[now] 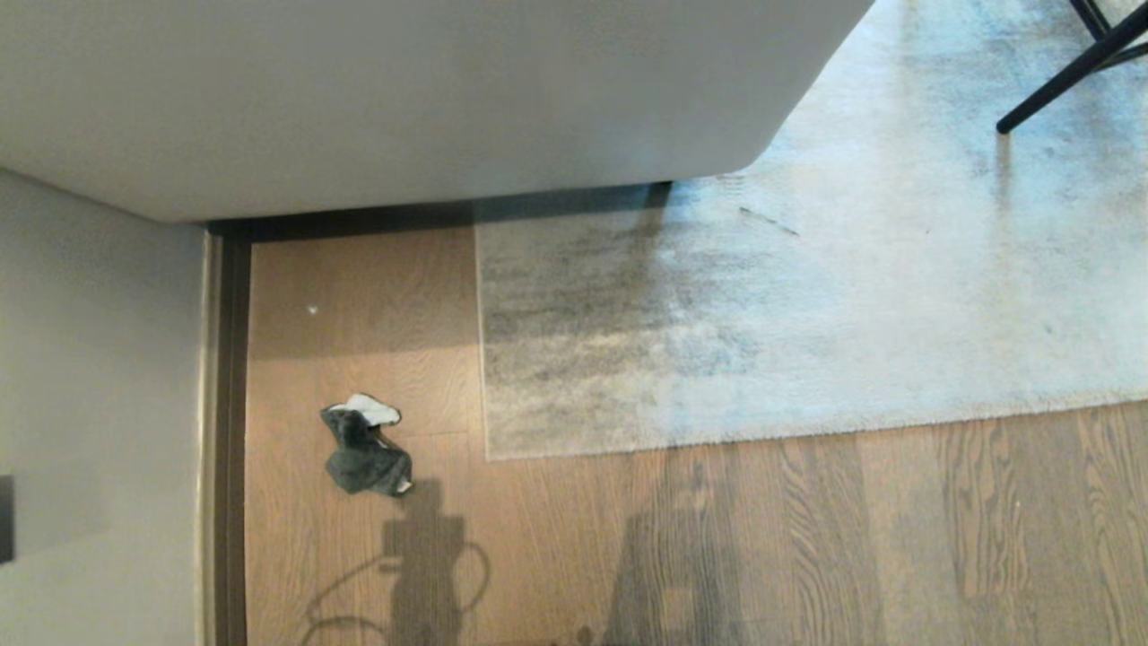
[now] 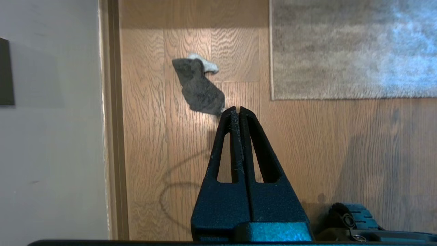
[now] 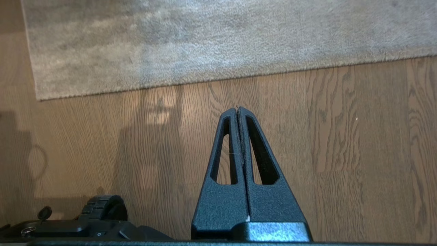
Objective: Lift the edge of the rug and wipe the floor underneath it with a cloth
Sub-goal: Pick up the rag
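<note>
A crumpled cloth (image 1: 363, 447), dark grey with a whitish end, lies on the wood floor (image 1: 807, 538) left of the rug. The light grey rug lies flat, and the rug edge (image 1: 482, 359) with its square corner (image 1: 489, 456) rests on the planks. In the left wrist view my left gripper (image 2: 238, 108) hangs shut and empty above the floor, near the cloth (image 2: 199, 87) but apart from it. My right gripper (image 3: 238, 109) is shut and empty over bare planks, short of the rug edge (image 3: 205, 80). Neither arm shows in the head view.
A pale sofa or cabinet body (image 1: 404, 90) overhangs the far side. A grey wall (image 1: 90, 404) with a dark skirting strip (image 1: 233, 431) bounds the left. Black chair legs (image 1: 1076, 63) stand on the rug at far right. My base wheel (image 3: 102, 206) shows near the floor.
</note>
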### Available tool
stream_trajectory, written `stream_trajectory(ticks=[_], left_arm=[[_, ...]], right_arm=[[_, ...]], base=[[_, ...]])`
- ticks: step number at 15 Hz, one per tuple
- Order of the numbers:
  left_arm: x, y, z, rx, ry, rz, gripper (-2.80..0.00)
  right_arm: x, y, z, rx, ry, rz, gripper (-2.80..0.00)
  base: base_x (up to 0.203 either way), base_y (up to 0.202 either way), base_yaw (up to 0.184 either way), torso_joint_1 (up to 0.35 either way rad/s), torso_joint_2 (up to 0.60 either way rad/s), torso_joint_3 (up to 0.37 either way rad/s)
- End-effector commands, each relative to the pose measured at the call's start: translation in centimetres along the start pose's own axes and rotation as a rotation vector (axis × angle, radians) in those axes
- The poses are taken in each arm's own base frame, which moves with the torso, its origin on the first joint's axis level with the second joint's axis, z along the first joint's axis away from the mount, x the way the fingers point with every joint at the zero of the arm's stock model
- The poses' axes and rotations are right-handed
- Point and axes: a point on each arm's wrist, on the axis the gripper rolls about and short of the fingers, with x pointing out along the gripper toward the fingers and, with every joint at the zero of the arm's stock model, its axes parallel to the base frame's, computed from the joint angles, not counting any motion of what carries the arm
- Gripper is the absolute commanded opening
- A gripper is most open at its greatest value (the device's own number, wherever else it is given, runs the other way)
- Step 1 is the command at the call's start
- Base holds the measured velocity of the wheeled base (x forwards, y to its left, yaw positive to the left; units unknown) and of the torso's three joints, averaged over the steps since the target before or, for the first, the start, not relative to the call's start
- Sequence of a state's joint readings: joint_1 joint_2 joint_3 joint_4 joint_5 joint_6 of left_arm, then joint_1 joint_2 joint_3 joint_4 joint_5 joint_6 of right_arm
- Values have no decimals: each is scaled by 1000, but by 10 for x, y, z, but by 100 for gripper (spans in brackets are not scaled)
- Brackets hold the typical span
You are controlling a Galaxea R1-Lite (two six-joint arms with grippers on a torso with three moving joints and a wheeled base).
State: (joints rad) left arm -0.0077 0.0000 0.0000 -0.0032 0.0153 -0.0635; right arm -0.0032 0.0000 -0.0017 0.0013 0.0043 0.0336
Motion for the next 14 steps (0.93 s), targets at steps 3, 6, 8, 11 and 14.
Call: stream_trajectory(ticks=[3,6,8,11,14], left_arm=[[0,0,0,-1,0,0,-280],[0,0,0,-1,0,2,-280],[0,0,0,-1,0,2,-280],[0,0,0,-2,0,2,-280],[0,0,0,-2,0,2,-280]], right_arm=[[0,0,0,0,1,0,-280],[0,0,0,0,2,0,-280],[0,0,0,0,2,0,-280],[0,0,0,0,0,0,-280],[0,0,0,0,2,0,-280]], base=[[0,0,0,5,2,-195],[0,0,0,0,2,-122],[0,0,0,1,-1,-18],[0,0,0,1,1,-26],[0,0,0,-1,0,-160]])
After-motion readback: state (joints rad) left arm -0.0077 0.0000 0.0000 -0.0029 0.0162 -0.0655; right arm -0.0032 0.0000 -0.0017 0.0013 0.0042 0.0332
